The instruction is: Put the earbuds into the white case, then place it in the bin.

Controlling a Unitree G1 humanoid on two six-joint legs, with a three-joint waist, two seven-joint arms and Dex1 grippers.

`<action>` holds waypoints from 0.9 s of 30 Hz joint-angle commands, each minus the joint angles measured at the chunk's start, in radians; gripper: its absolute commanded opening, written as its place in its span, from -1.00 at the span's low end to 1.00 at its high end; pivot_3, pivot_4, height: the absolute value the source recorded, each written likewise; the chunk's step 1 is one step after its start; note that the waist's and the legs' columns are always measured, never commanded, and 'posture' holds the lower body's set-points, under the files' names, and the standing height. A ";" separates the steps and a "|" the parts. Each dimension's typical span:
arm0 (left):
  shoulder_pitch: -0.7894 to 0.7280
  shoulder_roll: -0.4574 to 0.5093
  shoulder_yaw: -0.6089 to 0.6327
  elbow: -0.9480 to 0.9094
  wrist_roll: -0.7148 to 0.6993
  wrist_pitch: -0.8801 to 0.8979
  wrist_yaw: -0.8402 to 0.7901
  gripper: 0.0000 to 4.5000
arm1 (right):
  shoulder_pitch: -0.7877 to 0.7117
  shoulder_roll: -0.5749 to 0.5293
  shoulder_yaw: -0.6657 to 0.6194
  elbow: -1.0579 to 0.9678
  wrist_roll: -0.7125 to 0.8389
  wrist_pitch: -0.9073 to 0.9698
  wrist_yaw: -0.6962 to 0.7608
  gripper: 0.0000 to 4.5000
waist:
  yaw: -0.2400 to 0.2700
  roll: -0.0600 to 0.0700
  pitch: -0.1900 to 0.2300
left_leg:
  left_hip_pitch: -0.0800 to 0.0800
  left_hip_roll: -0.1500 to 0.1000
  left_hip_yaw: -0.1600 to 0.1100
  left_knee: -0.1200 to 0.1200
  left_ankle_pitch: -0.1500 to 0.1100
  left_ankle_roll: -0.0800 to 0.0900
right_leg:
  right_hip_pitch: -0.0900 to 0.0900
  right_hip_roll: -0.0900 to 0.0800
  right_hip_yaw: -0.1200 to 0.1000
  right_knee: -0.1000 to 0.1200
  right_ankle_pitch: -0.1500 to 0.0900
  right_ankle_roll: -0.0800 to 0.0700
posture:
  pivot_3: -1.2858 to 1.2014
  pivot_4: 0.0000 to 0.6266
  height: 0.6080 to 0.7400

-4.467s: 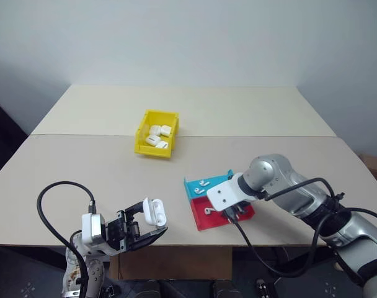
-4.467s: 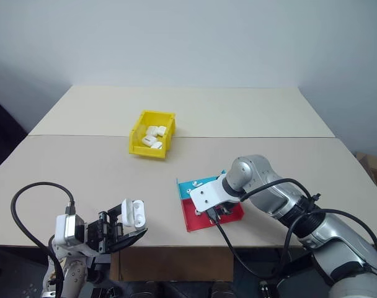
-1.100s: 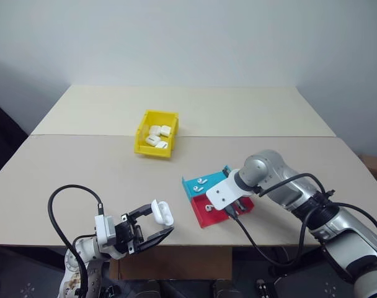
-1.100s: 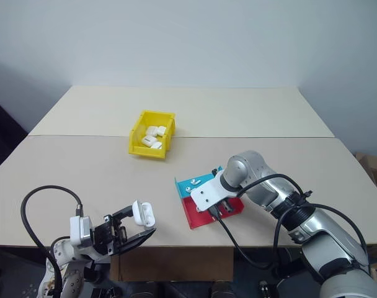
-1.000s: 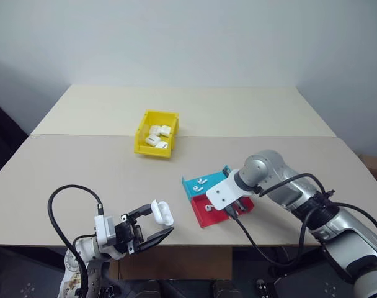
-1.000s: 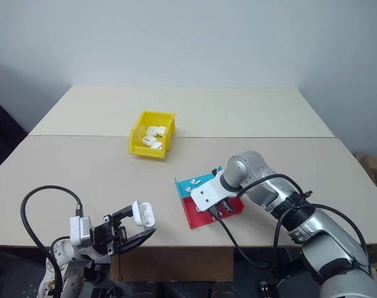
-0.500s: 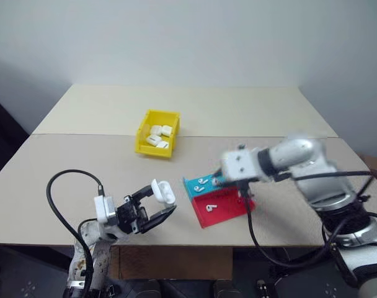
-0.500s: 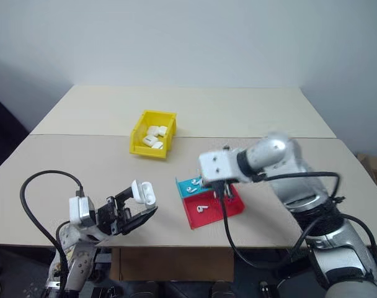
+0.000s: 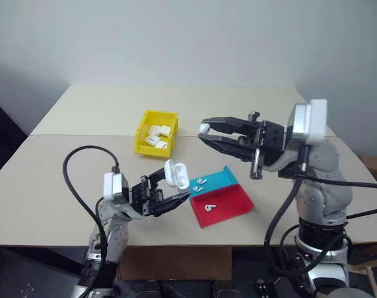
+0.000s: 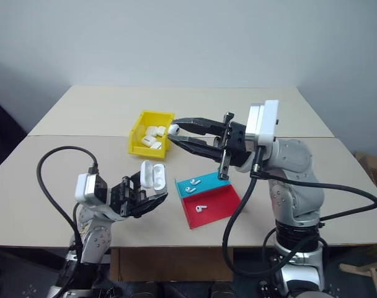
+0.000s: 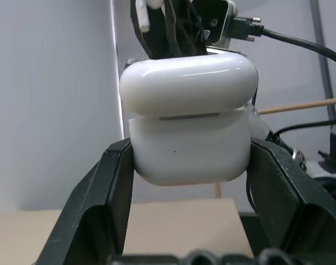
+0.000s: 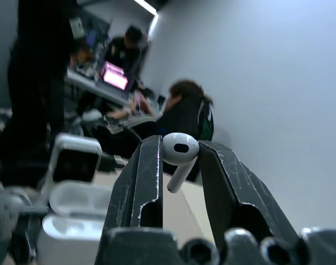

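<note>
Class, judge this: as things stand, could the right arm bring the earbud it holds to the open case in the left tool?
Probably yes. The right tool pinches an earbud; the case, lid up in the left tool, sits below with open air between.

- left gripper (image 9: 176,194): two black fingers, flat tapered
- white camera block at left wrist, looping black cable (image 9: 77,180)
- right gripper (image 9: 204,133): long black fingers, black housing with screws
- white box on right wrist, silver-grey rounded arm shells (image 9: 319,180), black cables hanging
</note>
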 commanded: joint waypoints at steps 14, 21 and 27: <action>-0.008 -0.024 0.003 -0.053 -0.012 0.011 -0.018 0.23 | 0.077 -0.002 0.169 0.060 -0.022 -0.184 0.011 -0.48 | 0.000 0.000 0.000 | 0.000 0.000 0.000 0.000 0.000 0.000 | 0.000 0.000 0.000 0.000 0.000 0.000 | 0.03 -0.52 1.00; -0.004 -0.015 0.003 -0.060 -0.007 0.010 -0.020 0.23 | 0.090 -0.026 0.203 0.097 -0.056 -0.227 0.021 -0.48 | 0.000 0.000 0.000 | 0.000 0.000 0.000 0.000 0.000 0.000 | 0.000 0.000 0.000 0.000 0.000 0.000 | 0.03 -0.52 1.00; -0.005 -0.014 0.004 -0.059 -0.004 0.007 -0.018 0.23 | 0.103 -0.041 0.223 0.105 -0.073 -0.246 0.021 -0.48 | 0.001 0.000 0.000 | 0.000 0.000 0.000 0.000 0.000 0.000 | 0.000 0.000 0.000 0.000 0.000 0.000 | 0.03 -0.52 1.00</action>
